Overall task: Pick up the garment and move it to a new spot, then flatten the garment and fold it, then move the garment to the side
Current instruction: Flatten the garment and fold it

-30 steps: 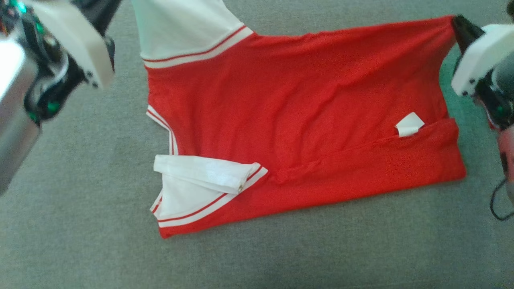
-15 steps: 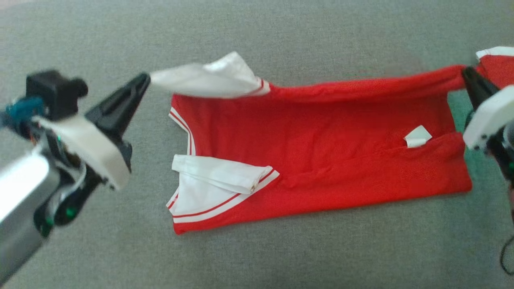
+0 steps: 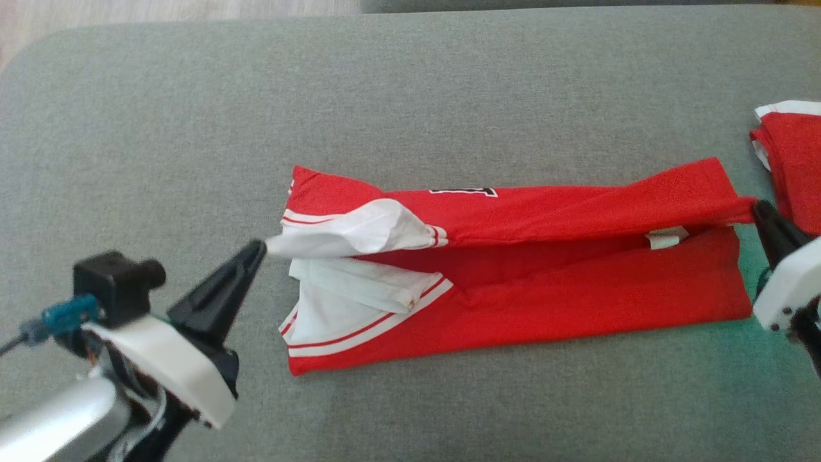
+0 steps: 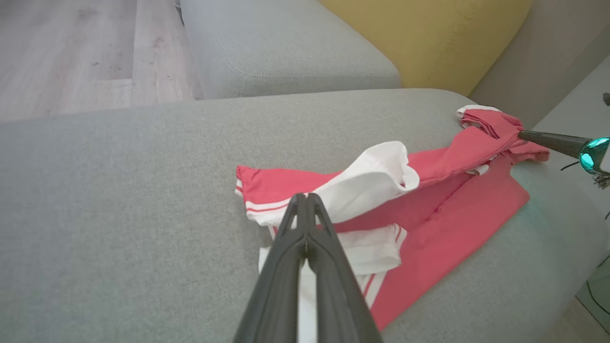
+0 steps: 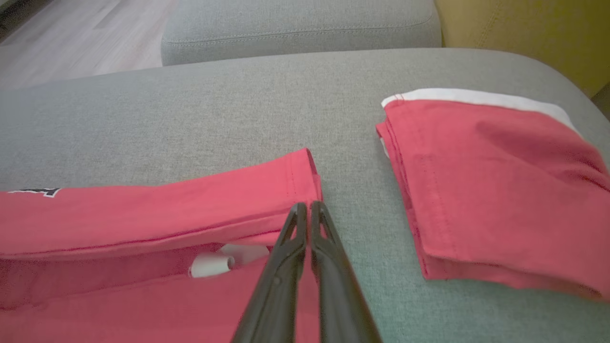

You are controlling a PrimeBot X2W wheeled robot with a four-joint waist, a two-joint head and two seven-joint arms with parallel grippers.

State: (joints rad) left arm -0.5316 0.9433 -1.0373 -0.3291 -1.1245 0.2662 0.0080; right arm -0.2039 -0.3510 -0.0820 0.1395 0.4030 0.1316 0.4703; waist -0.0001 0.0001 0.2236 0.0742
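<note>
Head view has the left gripper (image 3: pixel 258 248) extending from the lower left, forearm low and fingers slanting up toward the garment (image 3: pixel 545 301), its jaws pinched together on the tip of the white sleeve (image 3: pixel 365 231). The right gripper (image 3: pixel 760 210) enters at the right edge, fingers angled up and inward, jaws clamped on the red hem corner (image 5: pixel 305 176). Between the two sets of jaws the garment's upper layer spans as a long fold over the lower layer, which lies flat on the grey cushion (image 3: pixel 449 96). Just beyond the right jaws rests a folded red garment (image 3: pixel 792 167).
</note>
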